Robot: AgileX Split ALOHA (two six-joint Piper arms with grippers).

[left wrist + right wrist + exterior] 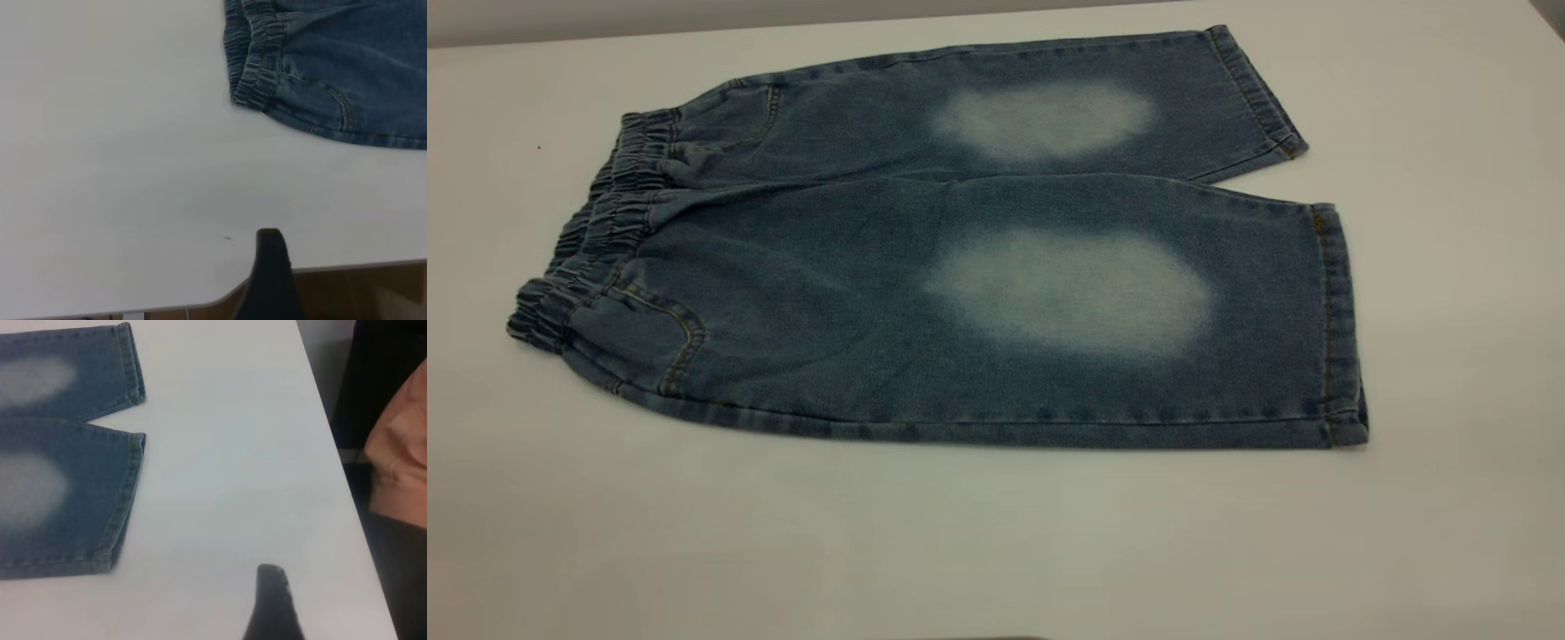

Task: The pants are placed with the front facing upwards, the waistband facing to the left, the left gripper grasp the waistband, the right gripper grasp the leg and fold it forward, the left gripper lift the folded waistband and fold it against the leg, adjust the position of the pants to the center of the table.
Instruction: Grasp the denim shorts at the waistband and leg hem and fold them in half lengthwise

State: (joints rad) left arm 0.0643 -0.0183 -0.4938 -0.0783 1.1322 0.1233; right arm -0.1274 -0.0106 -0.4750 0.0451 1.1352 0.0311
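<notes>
The pants (978, 267) lie flat on the white table (996, 533), front up, with a pale oval on each leg. The gathered waistband (596, 236) points left and the leg hems (1334, 329) point right. No gripper shows in the exterior view. In the left wrist view, a black part of the left gripper (270, 267) hangs over the table's edge, well apart from the waistband (250, 60). In the right wrist view, a black part of the right gripper (273, 600) sits over bare table, clear of the leg hems (130, 487). Neither gripper touches the pants.
The table's edge (347, 268) runs close by the left gripper, with brown floor beyond it. A person's orange sleeve (400, 453) shows past the table's side edge (333, 440) near the right gripper. Bare tabletop surrounds the pants.
</notes>
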